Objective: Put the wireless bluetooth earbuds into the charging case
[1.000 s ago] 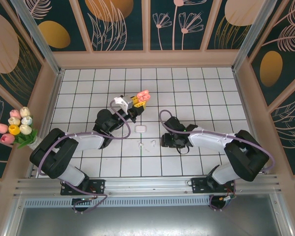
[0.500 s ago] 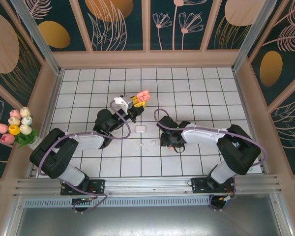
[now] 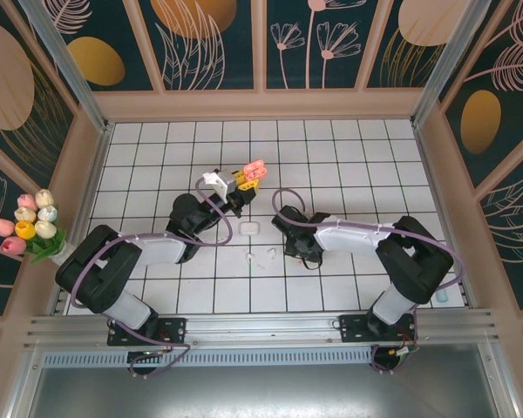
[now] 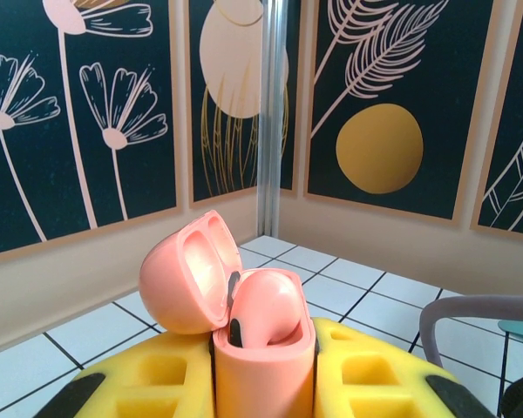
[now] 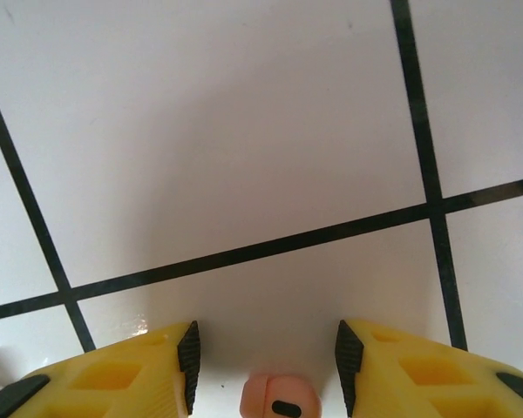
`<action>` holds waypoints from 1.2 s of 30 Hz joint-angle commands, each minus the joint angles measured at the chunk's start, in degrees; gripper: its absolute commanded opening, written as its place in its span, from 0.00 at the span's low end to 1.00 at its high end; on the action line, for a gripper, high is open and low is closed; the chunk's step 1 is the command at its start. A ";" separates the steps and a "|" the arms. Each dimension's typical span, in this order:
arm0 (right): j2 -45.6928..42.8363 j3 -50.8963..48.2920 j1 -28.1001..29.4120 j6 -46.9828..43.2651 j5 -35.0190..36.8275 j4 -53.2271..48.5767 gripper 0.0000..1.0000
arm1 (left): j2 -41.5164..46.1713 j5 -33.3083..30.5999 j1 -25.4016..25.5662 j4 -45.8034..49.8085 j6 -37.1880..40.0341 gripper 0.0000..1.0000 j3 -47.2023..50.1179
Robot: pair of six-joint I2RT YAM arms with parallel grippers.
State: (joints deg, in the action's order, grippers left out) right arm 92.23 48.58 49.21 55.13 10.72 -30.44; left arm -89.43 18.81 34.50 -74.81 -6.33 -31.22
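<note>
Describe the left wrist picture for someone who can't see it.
An open salmon-pink charging case stands clamped between two yellow fingers, lid tipped back left, a pink earbud seated inside. Behind lie white tiles and dark floral wall panels.

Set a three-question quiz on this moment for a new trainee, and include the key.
1. True or false: the pink charging case held by the left gripper has its lid shut.
2. What lies between the open fingers of the right gripper? A) a white earbud B) a pink earbud C) nothing
3. Fill in: the white case rests on the tiled ____.
Key: 1 false; 2 B; 3 table.
</note>
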 commanded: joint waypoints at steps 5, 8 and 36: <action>2.00 1.01 1.65 5.30 -0.26 -4.60 0.48 | -1.01 -0.09 0.20 -4.74 -1.18 0.00 -0.24; 2.24 1.41 2.37 5.41 -0.36 -5.57 0.47 | -1.10 -0.09 0.18 -5.13 -1.14 0.00 -0.16; 3.12 1.10 2.16 5.64 2.38 -7.68 0.36 | -1.21 0.27 0.16 -5.61 -1.58 0.00 -0.24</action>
State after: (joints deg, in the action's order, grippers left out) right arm 93.82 50.57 51.94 60.40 12.16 -34.09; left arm -90.43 18.83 34.50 -77.38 -7.18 -31.22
